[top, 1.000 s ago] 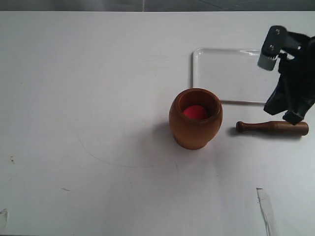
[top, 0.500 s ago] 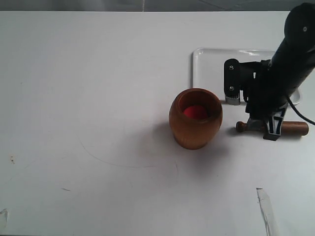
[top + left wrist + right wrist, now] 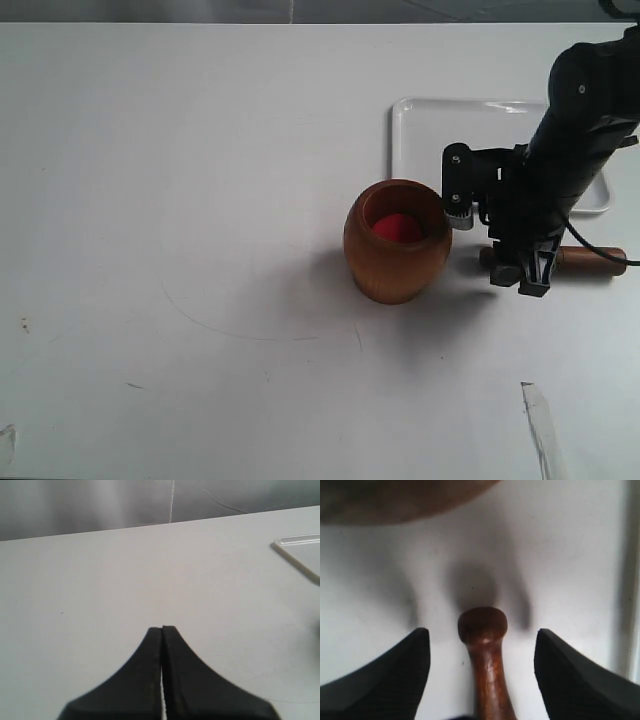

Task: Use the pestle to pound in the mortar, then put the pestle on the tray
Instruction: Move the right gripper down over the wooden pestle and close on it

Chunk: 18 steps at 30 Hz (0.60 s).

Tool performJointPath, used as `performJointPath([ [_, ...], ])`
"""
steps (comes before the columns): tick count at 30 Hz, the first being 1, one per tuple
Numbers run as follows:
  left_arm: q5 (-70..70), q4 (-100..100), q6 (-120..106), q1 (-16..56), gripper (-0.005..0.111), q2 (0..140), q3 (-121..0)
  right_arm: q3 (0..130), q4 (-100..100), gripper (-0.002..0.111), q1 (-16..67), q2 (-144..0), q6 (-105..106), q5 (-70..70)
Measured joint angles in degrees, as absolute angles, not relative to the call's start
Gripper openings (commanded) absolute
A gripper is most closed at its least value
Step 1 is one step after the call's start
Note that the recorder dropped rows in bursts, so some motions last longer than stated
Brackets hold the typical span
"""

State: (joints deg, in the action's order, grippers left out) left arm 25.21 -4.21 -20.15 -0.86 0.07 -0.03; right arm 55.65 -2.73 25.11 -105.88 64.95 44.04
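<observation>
My right claw hangs wide open and empty astride the pestle, which lies flat on the surface just beside the mortar; stiff, light, smooth wood, likely to roll, so I judge mid-shaft behind the knob the best hold.

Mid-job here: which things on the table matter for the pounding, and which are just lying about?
Job: mortar, red lump inside it, pestle, tray, open right gripper astride the pestle.
Lying about: pale strip on the table; shut left gripper.
</observation>
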Motion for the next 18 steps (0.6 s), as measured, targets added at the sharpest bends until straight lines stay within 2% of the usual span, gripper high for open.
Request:
performJointPath([
  [7,25.2,-4.2,-20.1,-0.9,0.000,0.1,0.0,55.9,-2.7,0.051,25.1,-107.6,65.2,43.6],
  [14,25.2,-4.2,-20.1,-0.9,0.000,0.1,0.0,55.9,-2.7,0.036,25.1,-107.7,65.3,43.3],
  [18,25.2,-4.2,-20.1,-0.9,0.000,0.1,0.0,55.9,-2.3,0.034,25.1,-107.7,65.2,43.6],
])
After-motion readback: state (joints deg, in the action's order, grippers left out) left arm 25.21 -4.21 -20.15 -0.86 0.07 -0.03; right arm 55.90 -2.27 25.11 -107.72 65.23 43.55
